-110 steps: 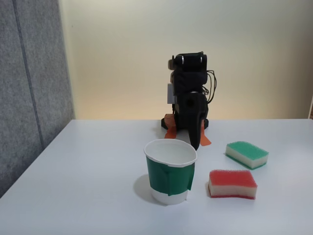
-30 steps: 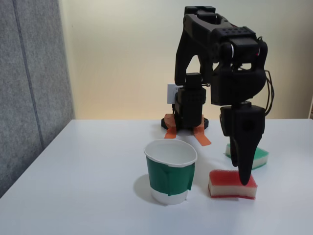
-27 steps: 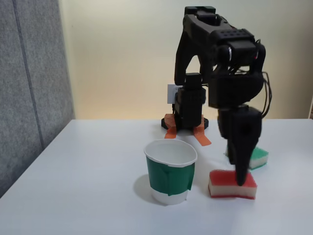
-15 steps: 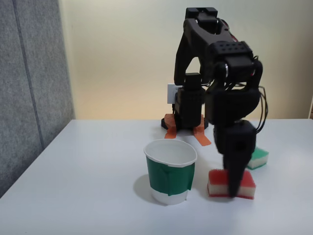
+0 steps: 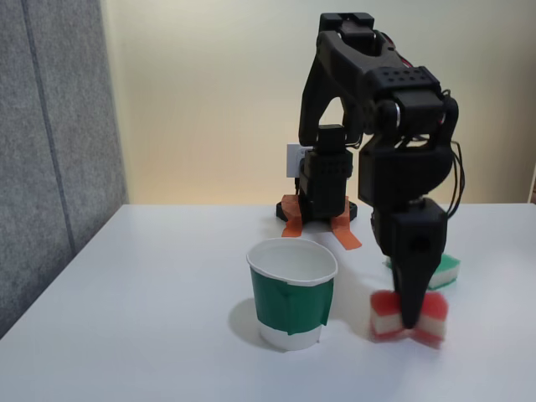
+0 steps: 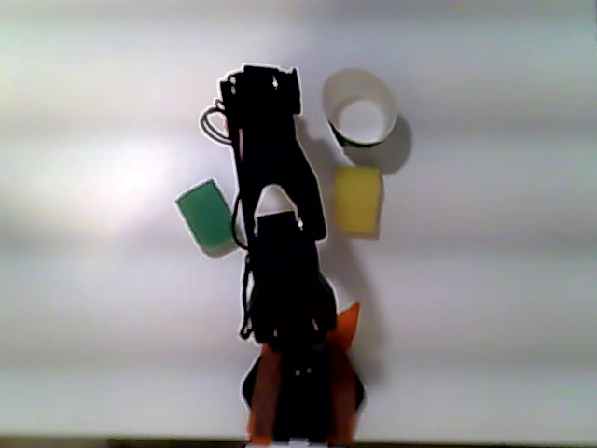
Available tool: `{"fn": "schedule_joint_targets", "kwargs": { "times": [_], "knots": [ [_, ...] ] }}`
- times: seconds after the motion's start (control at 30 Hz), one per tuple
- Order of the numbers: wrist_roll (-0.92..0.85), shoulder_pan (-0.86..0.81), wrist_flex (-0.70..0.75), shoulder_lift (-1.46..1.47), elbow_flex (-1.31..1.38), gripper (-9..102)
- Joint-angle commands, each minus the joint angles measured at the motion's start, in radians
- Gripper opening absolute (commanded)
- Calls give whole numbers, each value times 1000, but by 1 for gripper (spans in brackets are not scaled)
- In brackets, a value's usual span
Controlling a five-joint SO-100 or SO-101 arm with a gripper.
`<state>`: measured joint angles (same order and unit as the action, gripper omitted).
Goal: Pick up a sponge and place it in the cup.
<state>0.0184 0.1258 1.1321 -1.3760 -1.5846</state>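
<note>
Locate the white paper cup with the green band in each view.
Fixed view: the white paper cup with the green band stands lower centre, in front of the arm's base.
Other view: the cup is upper right, seen from above.
Shared landmark: the orange tape at the arm's base.

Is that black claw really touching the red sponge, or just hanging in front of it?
Touching. In the fixed view the fingers press into the red sponge, which is pinched in at its middle where they grip.
</note>
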Motion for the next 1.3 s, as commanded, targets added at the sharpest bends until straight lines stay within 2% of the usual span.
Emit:
{"fn": "schedule_joint_targets", "kwargs": {
  "times": [0.0, 0.37, 0.6, 0.9, 1.1, 1.27],
  "knots": [
    [-11, 21, 35, -114, 25, 0],
    [-29, 8, 94, -311, 121, 0],
    [-175, -127, 8, -407, 123, 0],
    [-388, -324, -14, -535, 8, 0],
    [-443, -413, -5, -634, -130, 0],
    [-449, -423, -18, -646, -175, 0]
  ]
}}
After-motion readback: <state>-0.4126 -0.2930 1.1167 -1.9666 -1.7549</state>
